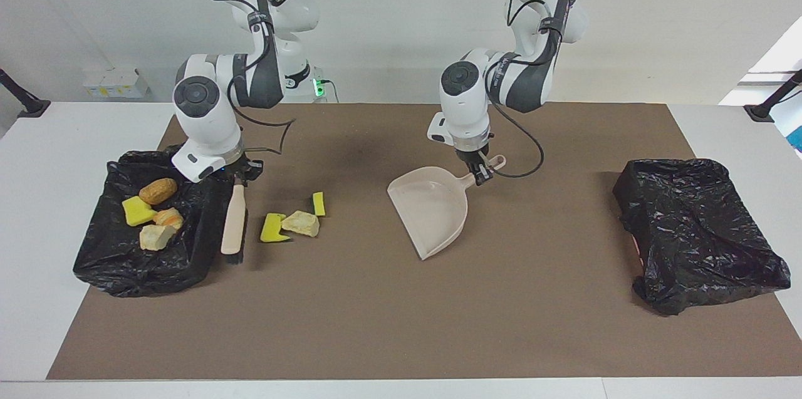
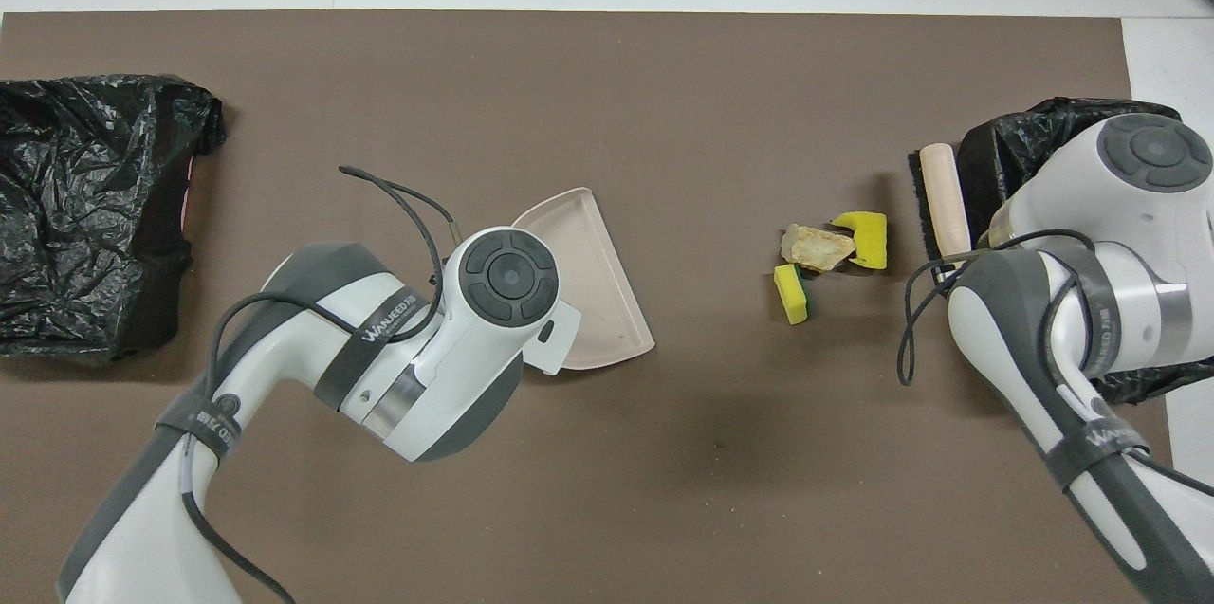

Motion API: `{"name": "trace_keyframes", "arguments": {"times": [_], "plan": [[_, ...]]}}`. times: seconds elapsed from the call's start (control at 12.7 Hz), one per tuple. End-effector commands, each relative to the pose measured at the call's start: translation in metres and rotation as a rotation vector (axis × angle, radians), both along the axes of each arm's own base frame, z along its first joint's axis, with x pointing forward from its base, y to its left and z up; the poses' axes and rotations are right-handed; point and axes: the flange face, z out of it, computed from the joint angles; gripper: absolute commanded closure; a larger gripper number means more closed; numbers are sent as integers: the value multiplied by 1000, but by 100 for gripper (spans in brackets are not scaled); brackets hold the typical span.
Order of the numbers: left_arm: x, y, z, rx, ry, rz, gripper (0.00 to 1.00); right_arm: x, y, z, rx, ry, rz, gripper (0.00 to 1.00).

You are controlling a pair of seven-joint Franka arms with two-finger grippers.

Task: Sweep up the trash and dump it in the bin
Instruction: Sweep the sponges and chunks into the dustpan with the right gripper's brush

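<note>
On the brown mat point(image 1: 401, 324), trash point(image 1: 299, 223) lies between brush-pinching point(image 1: 234, 223) and dustpan-pinching point(image 1: 432, 211) fingers.

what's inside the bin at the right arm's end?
Four scraps lie in the black-lined bin: a golden-brown roll, a yellow sponge piece, an orange-topped chunk and a pale bread chunk. Overhead, the right arm covers most of its inside.
</note>
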Motion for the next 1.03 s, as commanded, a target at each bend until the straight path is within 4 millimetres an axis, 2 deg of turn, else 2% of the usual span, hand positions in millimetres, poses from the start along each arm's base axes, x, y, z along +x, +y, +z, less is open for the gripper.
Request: {"name": "trace_keyframes", "arguments": {"times": [0.0,0.08,0.39,0.63,0.95], "plan": [[-16,9,-2,12,-14,-38,100,-20,-9,-22,15,42,29,100],[-17,10,-5,15,-10,-37,100,-23,-5,-26,19,45,35,100],[-20,9,-6,20,-1,-39,100,-23,37,-31,118,42,21,100],[-29,16,-10,30,14,-39,100,-25,91,-39,110,38,55,100],[-44,15,-13,31,18,-57,100,-33,150,-46,170,36,43,100]]}}
